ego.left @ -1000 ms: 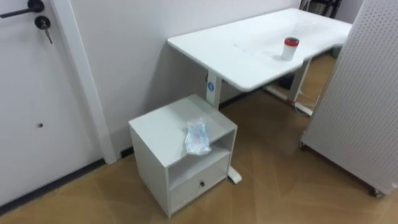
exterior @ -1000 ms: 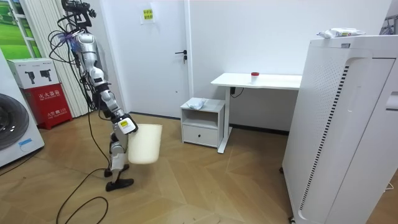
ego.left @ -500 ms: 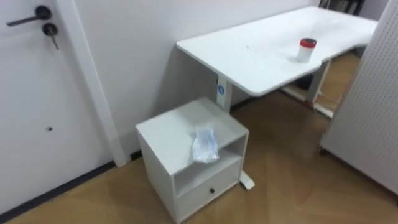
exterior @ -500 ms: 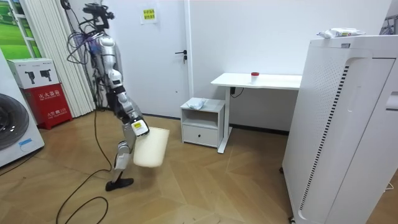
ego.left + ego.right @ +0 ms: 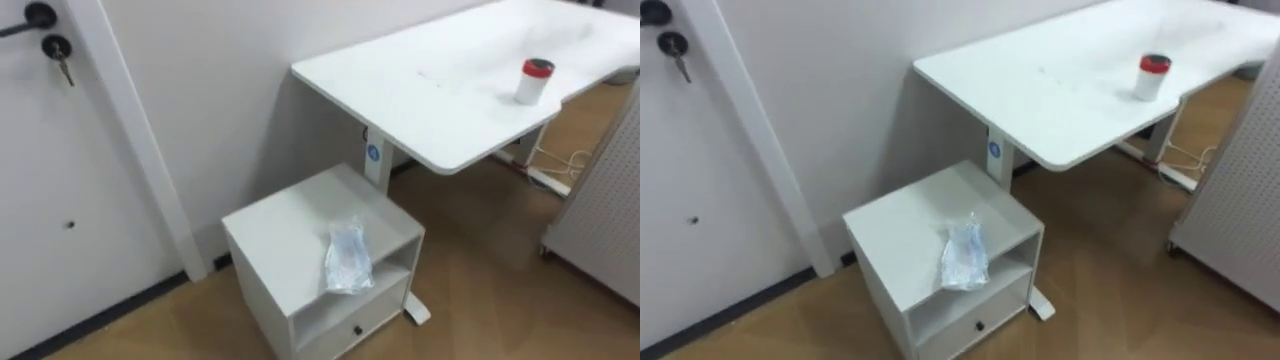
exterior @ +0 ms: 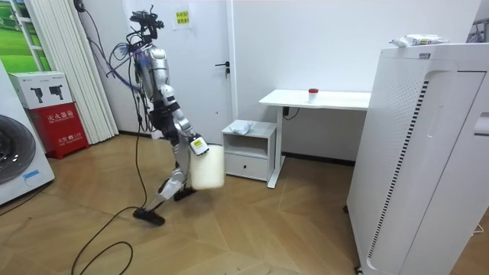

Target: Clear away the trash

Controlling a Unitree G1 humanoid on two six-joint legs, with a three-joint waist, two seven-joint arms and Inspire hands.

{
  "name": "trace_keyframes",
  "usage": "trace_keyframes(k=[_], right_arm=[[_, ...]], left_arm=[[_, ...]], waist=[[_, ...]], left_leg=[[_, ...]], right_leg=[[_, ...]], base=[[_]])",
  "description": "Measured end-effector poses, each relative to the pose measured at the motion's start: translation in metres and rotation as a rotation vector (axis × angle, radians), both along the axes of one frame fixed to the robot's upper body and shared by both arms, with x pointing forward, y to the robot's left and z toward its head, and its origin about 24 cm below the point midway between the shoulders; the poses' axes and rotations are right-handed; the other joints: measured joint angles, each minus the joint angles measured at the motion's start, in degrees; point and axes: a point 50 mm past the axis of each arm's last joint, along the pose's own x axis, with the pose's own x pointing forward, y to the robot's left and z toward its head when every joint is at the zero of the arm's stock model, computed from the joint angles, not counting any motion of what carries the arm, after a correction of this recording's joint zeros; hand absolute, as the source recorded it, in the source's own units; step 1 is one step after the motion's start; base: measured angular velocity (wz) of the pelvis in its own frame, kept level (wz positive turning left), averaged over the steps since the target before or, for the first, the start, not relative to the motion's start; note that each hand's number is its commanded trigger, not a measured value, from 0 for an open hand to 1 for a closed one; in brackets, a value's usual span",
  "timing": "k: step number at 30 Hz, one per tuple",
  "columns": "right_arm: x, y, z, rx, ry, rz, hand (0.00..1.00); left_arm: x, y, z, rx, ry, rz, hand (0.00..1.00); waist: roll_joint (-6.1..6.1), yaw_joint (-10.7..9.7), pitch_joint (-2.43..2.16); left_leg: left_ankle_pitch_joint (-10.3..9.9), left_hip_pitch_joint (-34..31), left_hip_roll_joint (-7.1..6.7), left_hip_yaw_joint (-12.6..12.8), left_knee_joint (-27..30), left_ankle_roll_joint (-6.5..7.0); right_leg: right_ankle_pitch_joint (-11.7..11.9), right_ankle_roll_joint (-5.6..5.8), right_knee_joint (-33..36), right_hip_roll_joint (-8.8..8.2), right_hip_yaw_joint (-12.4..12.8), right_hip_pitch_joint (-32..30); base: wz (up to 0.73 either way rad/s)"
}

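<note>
Left eye view: a crumpled clear plastic bag (image 5: pixel 348 258) lies at the front edge of the white cabinet's (image 5: pixel 290 225) top; the cabinet's base is cut off. A red-lidded jar (image 5: pixel 533 80) stands on the desk (image 5: pixel 440 95). Room view: the robot, nearer than a second ago, carries a white bin (image 6: pixel 208 168) just beside the cabinet, right hand (image 6: pixel 196 143) gripping its rim.

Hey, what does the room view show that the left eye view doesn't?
Room view extras: the robot, carrying a white bin just short of the cabinet, plus a washing machine and a tall white appliance. Left eye view extras: the key hanging from the lock and a blue sticker on the leg of the desk. Shared: the cabinet with a crumpled plastic bag on top, the desk with its red-lidded cup, and the door.
</note>
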Motion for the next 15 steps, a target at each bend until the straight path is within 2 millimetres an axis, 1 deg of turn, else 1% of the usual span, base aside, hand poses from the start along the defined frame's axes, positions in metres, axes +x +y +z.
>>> trace_keyframes(k=[1,2,3,4,5,6,7,8,9,10,11,12,14,15], right_arm=[[0.004,0.001,0.001,0.009,-0.013,0.004,1.0],[0.01,0.002,0.002,0.011,-0.034,0.01,1.0],[0.012,0.002,0.002,0.012,-0.043,0.008,1.0],[0.014,0.002,0.003,0.015,-0.061,-0.009,1.0],[0.015,0.002,0.004,0.018,-0.077,-0.018,1.0],[0.015,0.002,0.004,0.017,-0.083,-0.02,1.0],[0.014,0.002,0.004,0.017,-0.089,-0.019,1.0],[0.013,0.002,0.005,0.016,-0.095,-0.009,1.0],[0.012,0.003,0.004,0.017,-0.094,-0.006,1.0],[0.008,0.004,0.003,0.023,-0.084,-0.006,1.0],[0.0,0.004,0.001,0.026,-0.068,-0.013,1.0],[-0.002,0.004,0.0,0.026,-0.063,-0.016,1.0],[-0.004,0.004,0.0,0.024,-0.054,-0.009,1.0],[-0.004,0.004,-0.001,0.021,-0.048,-0.002,1.0]], left_arm=[[0.005,0.001,0.002,0.006,-0.024,-0.008,0.0],[0.007,0.001,0.003,0.015,-0.036,-0.016,0.0],[0.008,0.001,0.003,0.016,-0.041,-0.017,0.0],[0.005,0.001,0.003,0.019,-0.046,-0.018,0.0],[0.002,0.002,0.003,0.028,-0.045,-0.016,0.0],[0.0,0.002,0.002,0.031,-0.043,-0.013,0.0],[-0.004,0.004,0.002,0.036,-0.035,-0.011,0.0],[-0.008,0.004,0.002,0.042,-0.026,-0.015,0.0],[-0.009,0.004,0.002,0.046,-0.022,-0.021,0.0],[-0.012,0.003,0.001,0.052,-0.015,-0.024,0.0],[-0.015,0.002,0.0,0.051,-0.012,-0.019,0.0],[-0.016,0.002,0.0,0.051,-0.013,-0.018,0.0],[-0.019,0.005,0.001,0.065,-0.021,0.001,0.0],[-0.019,0.006,0.001,0.067,-0.022,0.009,0.0]], waist=[[0.22,0.3,0.25],[0.76,0.3,0.8],[0.95,0.3,0.85],[1.38,0.5,0.82],[1.87,0.1,0.94],[2.12,-0.1,0.88],[2.14,-0.4,0.85],[2.09,-1.1,0.5],[1.96,-1.3,0.37],[1.66,-1.7,0.12],[1.97,-2.4,-0.17],[2.15,-2.3,-0.25],[2.33,-1.5,-0.13],[2.34,-1.4,-0.13]], left_leg=[[-0.5,1.3,-0.05,-0.3,-1.3,0.09],[-0.6,2.8,0.34,-0.6,-2.6,0.01],[-0.5,3.6,0.53,-0.6,-3.5,-0.19],[-0.4,5.2,1.11,-0.6,-5.1,-0.26],[-0.4,6.5,1.65,-0.7,-6.5,-0.42],[-0.3,7.0,1.97,-0.9,-6.9,-0.57],[-0.3,8.3,2.2,-1.4,-8.4,-0.9],[-0.3,9.3,2.22,-2.6,-9.6,-1.25],[-0.3,9.9,2.17,-3.0,-10.1,-1.44],[-0.3,11.5,2.12,-3.9,-11.4,-1.93],[-0.3,13.3,2.51,-4.7,-13.0,-2.61],[-0.2,14.3,2.8,-4.8,-14.2,-2.89],[0.5,17.2,3.37,-4.7,-17.5,-4.01],[0.6,17.5,3.49,-4.7,-17.8,-4.19]], right_leg=[[1.4,-0.06,3.6,-0.42,0.3,-3.1],[0.2,-0.52,6.6,-0.28,0.2,-6.6],[-0.9,-0.72,7.1,-0.12,-0.1,-8.5],[-2.8,-0.76,5.8,0.66,-0.2,-11.8],[-4.3,-0.73,1.1,1.66,-0.2,-14.0],[-4.7,-0.71,-2.5,2.39,-0.2,-14.7],[-4.7,-0.73,-11.5,3.5,-0.2,-14.8],[-4.1,-0.59,-21.6,4.59,-0.2,-13.9],[-3.3,-0.65,-26.1,5.15,-0.1,-13.3],[0.9,-0.93,-31.8,6.38,0.1,-11.7],[3.9,-0.99,-34.7,7.68,0.3,-9.3],[4.1,-1.07,-35.9,8.21,0.3,-8.0],[4.6,-1.45,-39.7,9.77,0.7,-5.5],[4.6,-1.46,-40.2,9.96,0.7,-5.2]], base=[[-0.16],[-0.15],[-0.09],[0.0],[0.0],[0.09],[0.25],[0.31],[0.41],[0.48],[0.42],[0.17],[-0.14],[-0.09]])
